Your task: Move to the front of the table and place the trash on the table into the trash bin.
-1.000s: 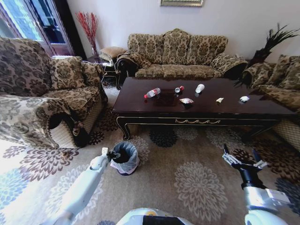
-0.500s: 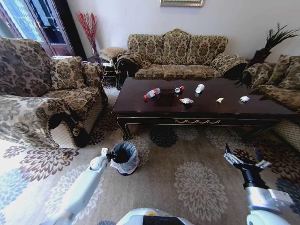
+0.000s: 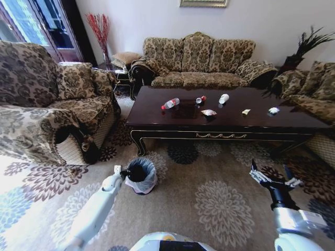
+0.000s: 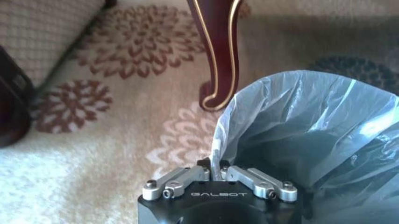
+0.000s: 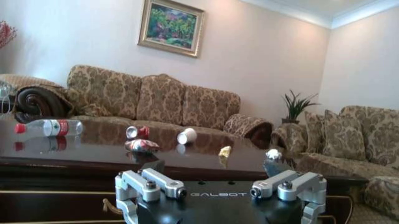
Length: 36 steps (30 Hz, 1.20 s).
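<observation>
Since a second ago the left pincer has closed on the trash bin's rim, and the litter lies as before.

Head view: the left arm reaches forward and down over the flowered carpet, its white forearm straight, the left pincer closed on the bin's rim. The bin is small and round, lined with a crinkled grey bag, standing on the carpet just before the counter's (image 3: 261, 121) near left corner. The right arm is raised at the lower right, the right pincer (image 3: 272, 174) spread open and empty. On the glossy dark wood top lie a clear plastic bottle (image 3: 170, 103) on its side, a tipped white cup (image 3: 223, 98), a red-white wrapper (image 3: 208, 112) and crumpled paper (image 3: 273, 110).

Left wrist view: the metal fingers (image 4: 177, 181) pinch the thin translucent bag edge (image 4: 219, 144), beside a curved, gold-trimmed leg (image 4: 219, 56).

Right wrist view: the fingers (image 5: 149, 184) stand wide apart, facing the counter with the bottle and cup on top.
</observation>
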### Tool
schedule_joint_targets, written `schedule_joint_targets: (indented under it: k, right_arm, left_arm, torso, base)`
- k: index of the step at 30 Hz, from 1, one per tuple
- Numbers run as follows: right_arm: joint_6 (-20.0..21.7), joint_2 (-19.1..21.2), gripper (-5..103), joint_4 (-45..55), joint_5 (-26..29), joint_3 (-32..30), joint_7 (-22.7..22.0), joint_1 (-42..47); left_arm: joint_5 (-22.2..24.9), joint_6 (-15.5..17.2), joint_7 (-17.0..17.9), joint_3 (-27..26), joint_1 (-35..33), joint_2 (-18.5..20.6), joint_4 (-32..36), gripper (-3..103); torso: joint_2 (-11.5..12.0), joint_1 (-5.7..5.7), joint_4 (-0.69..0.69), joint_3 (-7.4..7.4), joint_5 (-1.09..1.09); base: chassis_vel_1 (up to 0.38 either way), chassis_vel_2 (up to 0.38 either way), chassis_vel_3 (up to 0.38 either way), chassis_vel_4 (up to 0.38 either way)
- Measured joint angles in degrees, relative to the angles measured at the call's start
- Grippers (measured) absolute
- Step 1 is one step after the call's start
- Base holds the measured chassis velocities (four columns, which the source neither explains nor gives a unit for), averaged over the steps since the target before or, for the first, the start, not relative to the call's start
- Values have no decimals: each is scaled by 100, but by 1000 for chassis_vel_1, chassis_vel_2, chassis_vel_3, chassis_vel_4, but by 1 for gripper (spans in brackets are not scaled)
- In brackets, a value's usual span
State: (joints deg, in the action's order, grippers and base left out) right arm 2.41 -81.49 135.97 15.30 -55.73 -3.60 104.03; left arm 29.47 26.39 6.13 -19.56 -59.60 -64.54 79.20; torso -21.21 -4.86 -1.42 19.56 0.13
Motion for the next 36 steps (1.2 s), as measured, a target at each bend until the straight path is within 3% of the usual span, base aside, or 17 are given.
schedule_joint_targets:
  k: [8,14,18,24,28,36]
  right_arm:
    - [16,27,100,-23,0,27,0,-69]
    - [60,69,100,-6,0,102,4,-144]
    - [92,92,100,73,0,189,12,-162]
    - [151,158,100,114,-11,309,13,-249]
    - [171,178,100,116,-19,351,13,-280]
    - [309,113,100,184,-133,560,28,-363]
  left_arm:
    - [-25,-73,264,-645,-829,-19,1371,2]
    - [-189,-133,449,-1249,-1676,-9,3180,2]
    - [-260,18,518,-1510,-2049,-103,3938,2]
    - [-734,264,512,-1729,-2525,-220,4773,2]
    - [-747,339,525,-1893,-2731,-278,5233,2]
    - [-725,306,618,-2060,-3143,-504,5870,2]
  torso:
    - [-133,-50,1,76,-3]
    - [-308,-109,3,191,-6]
    - [-411,-146,2,259,-7]
    - [-557,-207,3,348,-8]
    - [-651,-243,9,404,-10]
    - [-849,-317,6,529,-11]
  base:
    - [0,0,0,0]
    - [0,0,0,0]
    - [0,0,0,0]
    - [0,0,0,0]
    - [0,0,0,0]
    - [0,0,0,0]
